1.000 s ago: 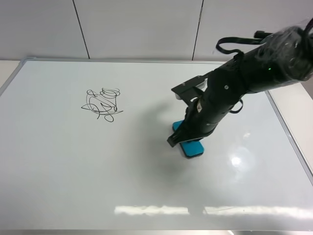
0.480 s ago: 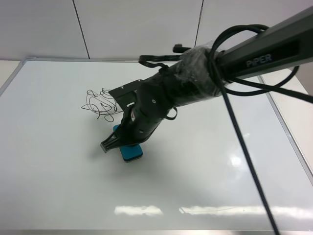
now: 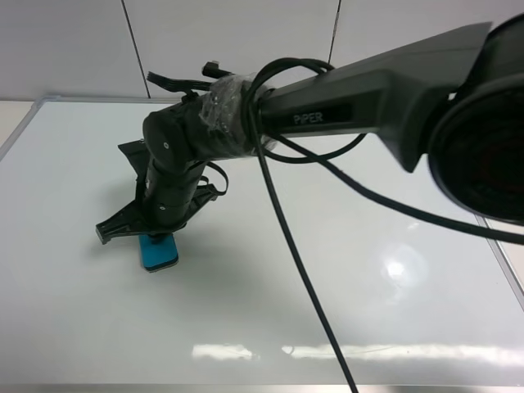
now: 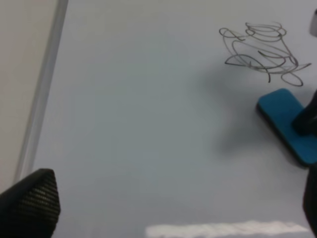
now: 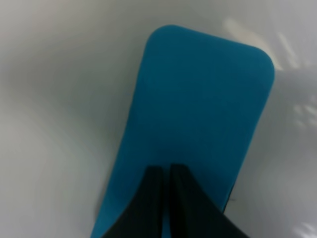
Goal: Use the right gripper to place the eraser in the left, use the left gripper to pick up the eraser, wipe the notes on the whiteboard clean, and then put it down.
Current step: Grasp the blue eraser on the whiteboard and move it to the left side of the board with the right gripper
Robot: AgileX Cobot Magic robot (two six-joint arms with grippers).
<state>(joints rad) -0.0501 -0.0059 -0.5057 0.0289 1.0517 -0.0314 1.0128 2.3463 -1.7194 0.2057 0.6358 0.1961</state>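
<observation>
The teal-blue eraser (image 3: 158,250) lies flat on the whiteboard (image 3: 344,278) at its left part. My right gripper (image 3: 157,237) reaches across from the right and is shut, fingertips pressed together on the eraser's top (image 5: 198,109), not around it. The right wrist view shows both fingers (image 5: 157,198) touching side by side on the blue face. The arm hides the notes in the high view; the left wrist view shows the notes (image 4: 260,49) just beyond the eraser (image 4: 282,119). My left gripper (image 4: 178,198) is open, nothing between its fingers, held high and well away from the eraser.
The "PiPER" arm (image 3: 368,90) spans the board from the right, and its black cable (image 3: 299,270) hangs across the board's middle. The board's silver frame (image 4: 42,99) runs along the left edge. Grey wall panels (image 3: 229,41) stand behind.
The right arm has swept left across the board with the eraser under its shut fingertips, carrying it from right of centre past the notes to the left part.
</observation>
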